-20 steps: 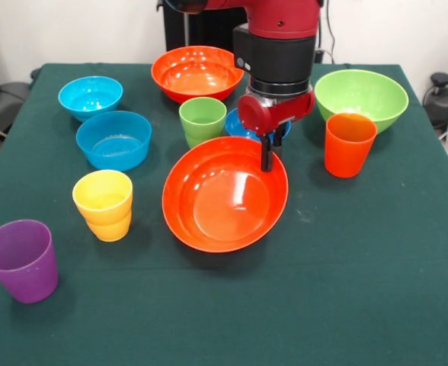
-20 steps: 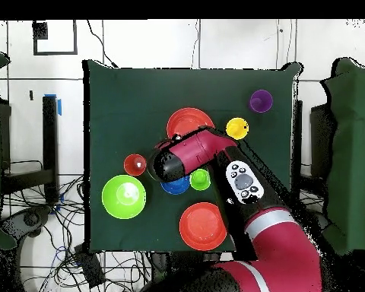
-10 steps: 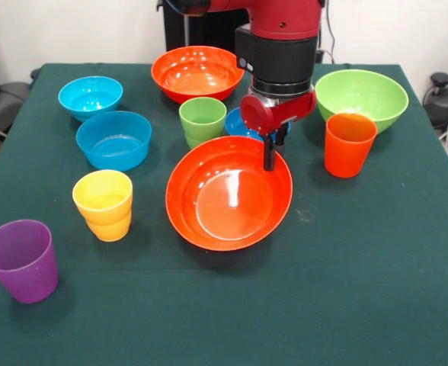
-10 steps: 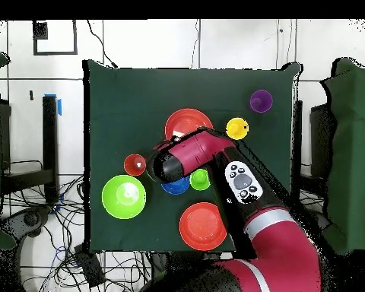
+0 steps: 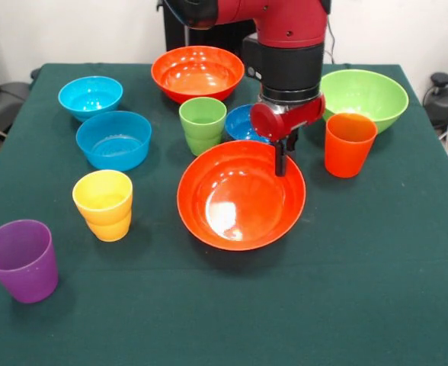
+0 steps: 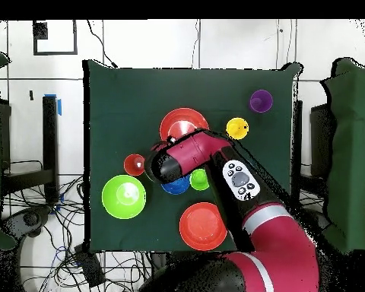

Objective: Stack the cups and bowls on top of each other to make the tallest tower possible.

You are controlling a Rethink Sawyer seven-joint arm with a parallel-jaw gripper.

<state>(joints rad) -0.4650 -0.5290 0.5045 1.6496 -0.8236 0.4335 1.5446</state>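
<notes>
Orange large bowl point(image 5: 241, 195) at table centre, its far rim pinched by the closed gripper point(image 5: 281, 162). Step in hand, as judged: moving this bowl. Next: carry it clear of the orange cup point(image 5: 349, 144) to a stacking base.

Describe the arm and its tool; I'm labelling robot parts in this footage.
The arm is glossy red with a black cylindrical wrist section. Below it sits a rounded red head carrying the tool, a slim black piece. From overhead, the red forearm bears a white oval button panel and a silver band.
</notes>
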